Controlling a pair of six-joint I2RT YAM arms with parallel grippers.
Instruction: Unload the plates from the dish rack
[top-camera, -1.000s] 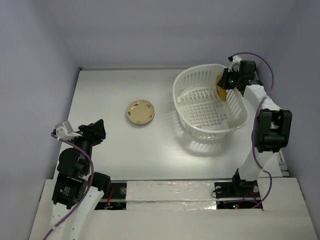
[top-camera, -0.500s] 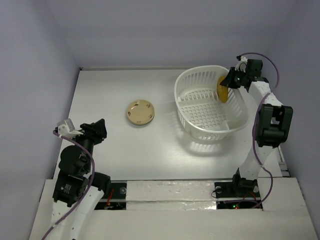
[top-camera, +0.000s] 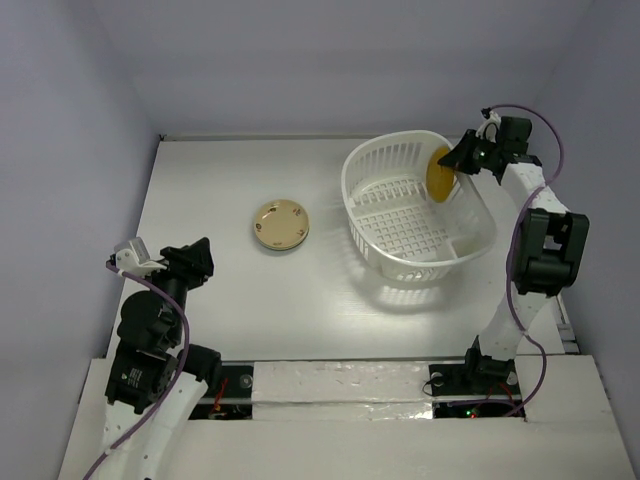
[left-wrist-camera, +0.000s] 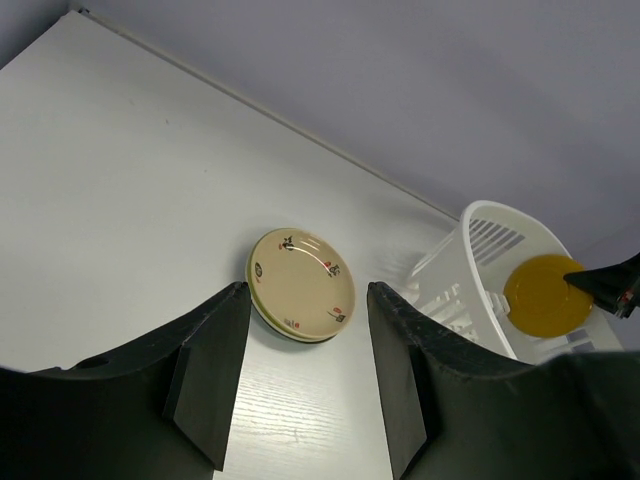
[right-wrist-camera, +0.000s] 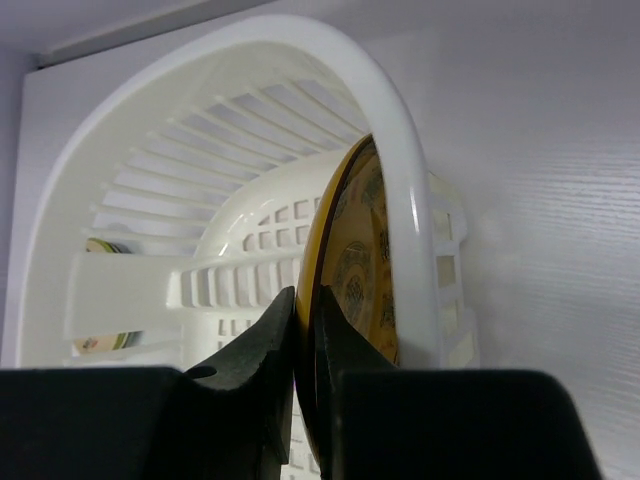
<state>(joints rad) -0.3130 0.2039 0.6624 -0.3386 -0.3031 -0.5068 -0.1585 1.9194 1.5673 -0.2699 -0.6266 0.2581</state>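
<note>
The right gripper (right-wrist-camera: 305, 312) pinches its fingers (right-wrist-camera: 262, 350) onto the edge of the orange-yellow patterned plate (right-wrist-camera: 357, 262). The plate stands on edge just inside the white dish rack (right-wrist-camera: 402, 205), its rim running up and away from the fingertips against the rack wall. Left of the fingers, behind a slatted divider, part of another patterned plate (right-wrist-camera: 108, 342) shows. The left gripper (left-wrist-camera: 302, 352) hangs with its fingers (left-wrist-camera: 205, 365) spread and nothing between them. Ahead of them a beige plate (left-wrist-camera: 301, 285) lies flat on the table (left-wrist-camera: 120, 170), well apart from the rack.
</note>
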